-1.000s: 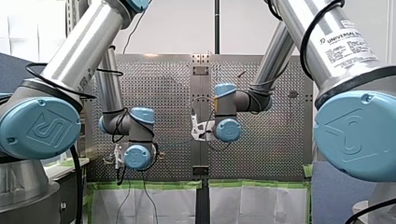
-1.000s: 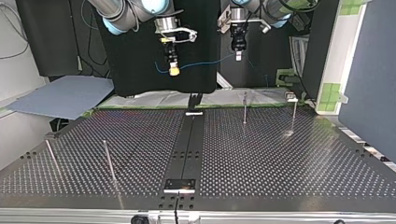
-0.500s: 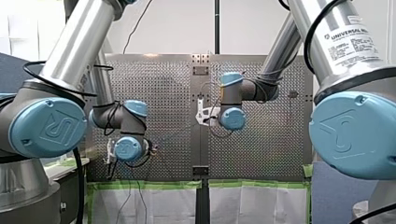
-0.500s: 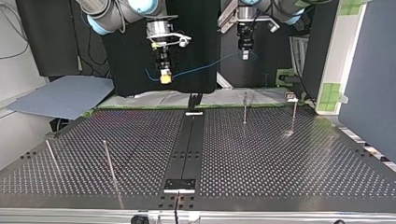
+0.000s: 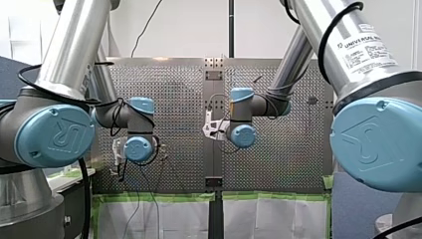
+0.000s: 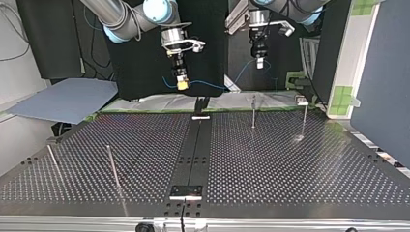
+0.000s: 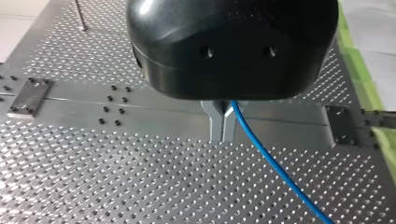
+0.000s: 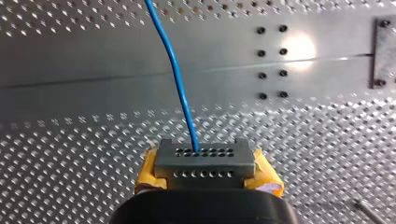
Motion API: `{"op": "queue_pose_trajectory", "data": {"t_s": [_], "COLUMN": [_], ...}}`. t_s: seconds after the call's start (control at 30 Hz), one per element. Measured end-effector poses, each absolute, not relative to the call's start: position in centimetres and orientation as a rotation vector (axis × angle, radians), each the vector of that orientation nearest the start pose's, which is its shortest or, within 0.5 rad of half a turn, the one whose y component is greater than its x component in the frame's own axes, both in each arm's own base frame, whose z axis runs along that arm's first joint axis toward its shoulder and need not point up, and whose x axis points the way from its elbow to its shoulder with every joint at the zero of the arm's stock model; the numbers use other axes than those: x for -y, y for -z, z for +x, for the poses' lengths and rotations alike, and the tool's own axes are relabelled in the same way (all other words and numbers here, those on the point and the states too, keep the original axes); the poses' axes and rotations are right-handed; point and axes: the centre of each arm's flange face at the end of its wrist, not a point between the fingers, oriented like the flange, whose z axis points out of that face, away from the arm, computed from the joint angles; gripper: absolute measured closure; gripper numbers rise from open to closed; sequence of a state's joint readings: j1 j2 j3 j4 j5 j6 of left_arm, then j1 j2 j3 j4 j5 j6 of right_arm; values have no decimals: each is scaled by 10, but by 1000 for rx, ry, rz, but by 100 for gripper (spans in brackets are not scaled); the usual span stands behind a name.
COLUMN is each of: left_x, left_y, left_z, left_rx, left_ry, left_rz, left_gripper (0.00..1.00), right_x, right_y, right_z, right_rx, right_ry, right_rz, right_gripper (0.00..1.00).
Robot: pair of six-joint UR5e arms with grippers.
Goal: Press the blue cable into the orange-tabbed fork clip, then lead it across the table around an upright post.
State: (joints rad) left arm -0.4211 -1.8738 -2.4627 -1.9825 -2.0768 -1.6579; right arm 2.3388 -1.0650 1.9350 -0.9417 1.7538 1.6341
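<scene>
Two robot arms reached over a perforated metal table and held a blue cable in the air between them.

In the right wrist view, the right jaws were closed on the cable. It came out from between two perforated metal fingers backed by yellow pads and ran on ahead, above the table.

In the left wrist view, the left jaws were also closed on the cable. Their slim metal fingers met tip to tip below a black housing. The cable left them at one side and trailed off over the table's holes.

In the top view, my right arm came in at the left and my left arm at the right. Both sets of jaws pointed down, well above the far part of the table. The cable ran from the right jaws in a shallow sag and rose to the left jaws, and a short loose end showed past the right jaws.

Four thin upright posts stood on the table, two at the view's far right and two at its near left. A dark strip ran down the table's middle. A grey-blue sheet lay beyond the table's far left corner.
</scene>
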Motion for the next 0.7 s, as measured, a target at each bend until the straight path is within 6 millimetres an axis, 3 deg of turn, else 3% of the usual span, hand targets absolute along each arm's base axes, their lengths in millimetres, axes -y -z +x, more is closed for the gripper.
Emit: {"op": "queue_pose_trajectory", "data": {"t_s": [0.4, 0.7], "left_x": [215, 207], "left_y": [-101, -90], "left_z": [297, 334], "left_rx": [-1588, -1572], "left_ry": [-29, -24], "left_rz": [-146, -161], "left_gripper": [100, 100], "right_x": [329, 338], "right_y": [-98, -65], "right_z": [499, 509], "right_rx": [890, 909], "right_ry": [-1756, -1726], "right_rz": [1637, 1682], "right_gripper": [100, 100]}}
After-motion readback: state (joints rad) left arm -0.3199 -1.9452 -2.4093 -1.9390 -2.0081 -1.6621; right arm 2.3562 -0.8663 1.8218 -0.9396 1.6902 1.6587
